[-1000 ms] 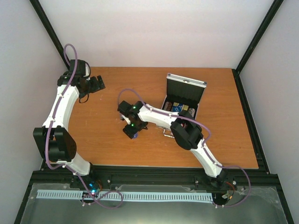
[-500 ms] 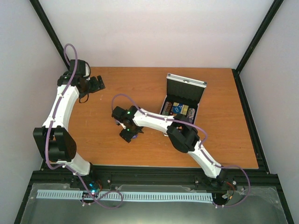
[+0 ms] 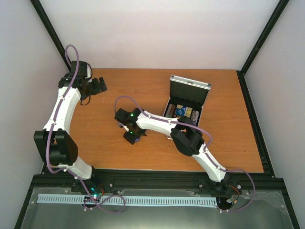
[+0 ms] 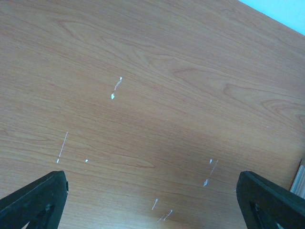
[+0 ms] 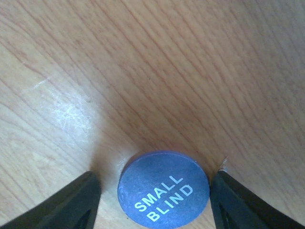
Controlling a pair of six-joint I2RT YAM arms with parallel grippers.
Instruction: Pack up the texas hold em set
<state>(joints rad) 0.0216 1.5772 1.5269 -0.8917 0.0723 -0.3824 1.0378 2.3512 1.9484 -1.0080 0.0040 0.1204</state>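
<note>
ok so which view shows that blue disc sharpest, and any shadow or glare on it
right wrist: the blue disc is crisp, its SMALL BLIND print readable, soft shadow round it between the pincer fingers, a pale sheen on the table to its left; top external: only a blue speck under the right pincer; left wrist: just table, scratches glinting

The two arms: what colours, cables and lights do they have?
The left arm and the right arm have white shells, black joints and a purple cable each. Green lights glow near the right wrist. The right tool has black fingers.
</note>
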